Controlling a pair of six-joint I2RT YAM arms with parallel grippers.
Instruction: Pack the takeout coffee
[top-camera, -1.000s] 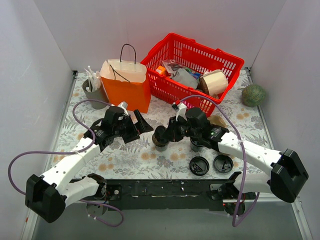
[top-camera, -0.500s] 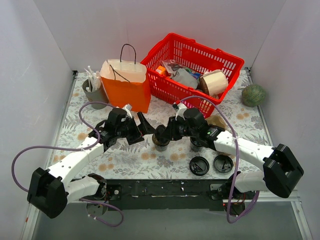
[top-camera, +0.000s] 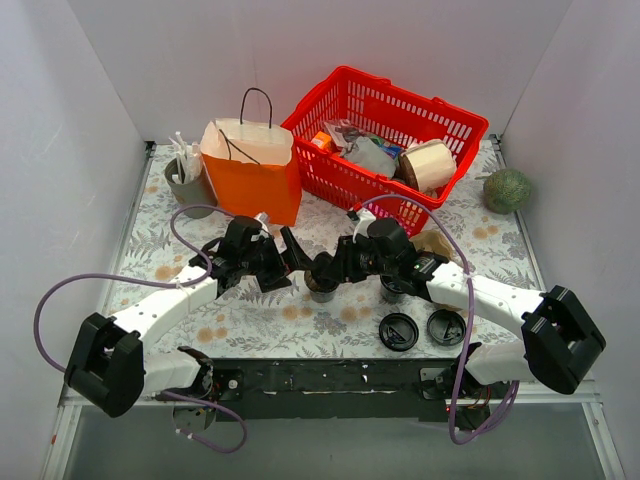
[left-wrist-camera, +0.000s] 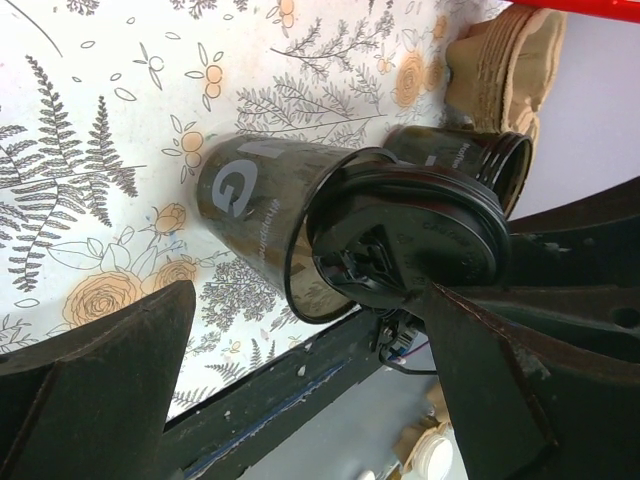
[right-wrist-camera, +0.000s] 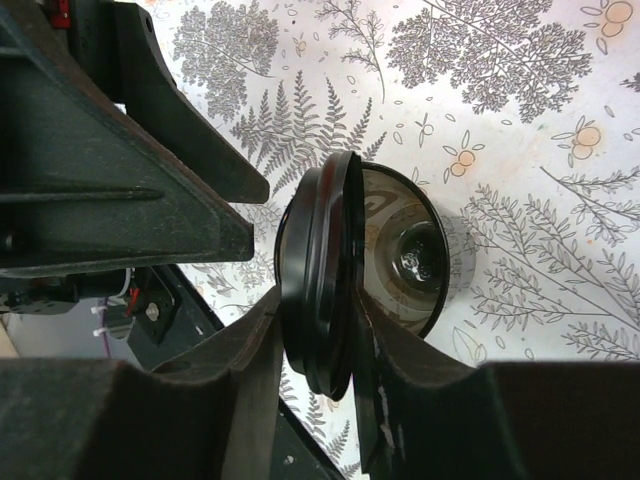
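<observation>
Top external view, for the layout: shows the takeout coffee cup (top-camera: 320, 282) upright at mid-table, long axis vertical, mouth upward, on the flowered table (top-camera: 250, 315) and standing between the two grippers. Places the right gripper (top-camera: 330, 266) directly at the cup's rim and the left gripper (top-camera: 284, 264) just beside the cup on its left, so nearly equal in reach, with the right one already on the job. Right wrist view: finds the jaws clenched narrowly on the black lid (right-wrist-camera: 318, 290), pinched across its two faces and held almost on edge, leaning over the near side of the open, brown-lined cup (right-wrist-camera: 410, 250) rather than lying flat on it. Left wrist view: confirms the lid (left-wrist-camera: 410, 240) tilted across the mouth and not seated (whether its lower edge touches the rim, cannot tell), with the cup (left-wrist-camera: 250, 200) ahead of and between the left fingers (left-wrist-camera: 90, 370), spread wide, empty, touching nothing. Also catches a second cup (left-wrist-camera: 480, 160) just behind. Probably calls for tipping the lid level onto the rim and pressing it home, the left jaws well placed to steady the cup's wall. Some risk of knocking the cup over, given its lightness.
</observation>
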